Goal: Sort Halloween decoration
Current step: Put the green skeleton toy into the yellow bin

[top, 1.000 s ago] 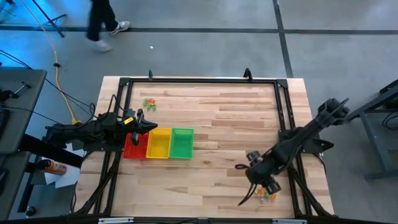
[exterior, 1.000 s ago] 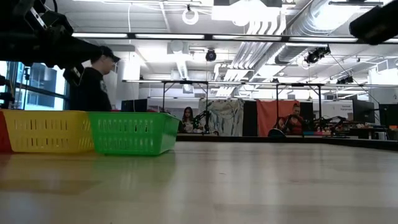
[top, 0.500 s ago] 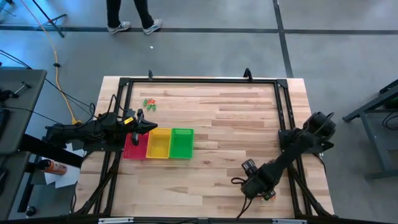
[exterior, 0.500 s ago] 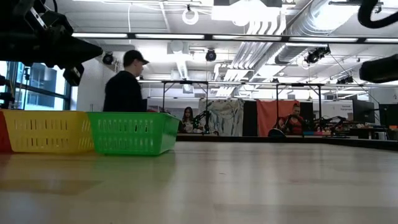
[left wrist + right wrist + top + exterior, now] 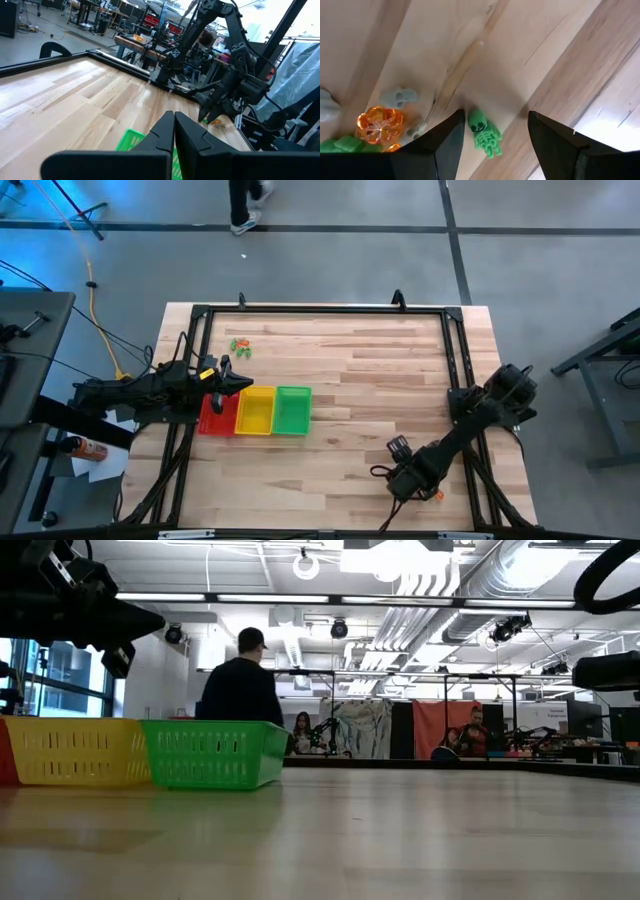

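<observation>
The right gripper (image 5: 408, 483) hung low over the table's (image 5: 380, 380) near right corner, the left gripper (image 5: 232, 381) sat above the red tray (image 5: 207, 421), beside the yellow tray (image 5: 255, 411) and green tray (image 5: 293, 410).

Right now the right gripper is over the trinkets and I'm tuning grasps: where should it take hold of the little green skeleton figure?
Across the torso of the small green plastic skeleton figure, coming straight down. It lies flat on the wooden table, apart from the grey skull and orange pumpkin trinkets, and sits near one finger of the open right gripper, so shift sideways to centre it first.
</observation>
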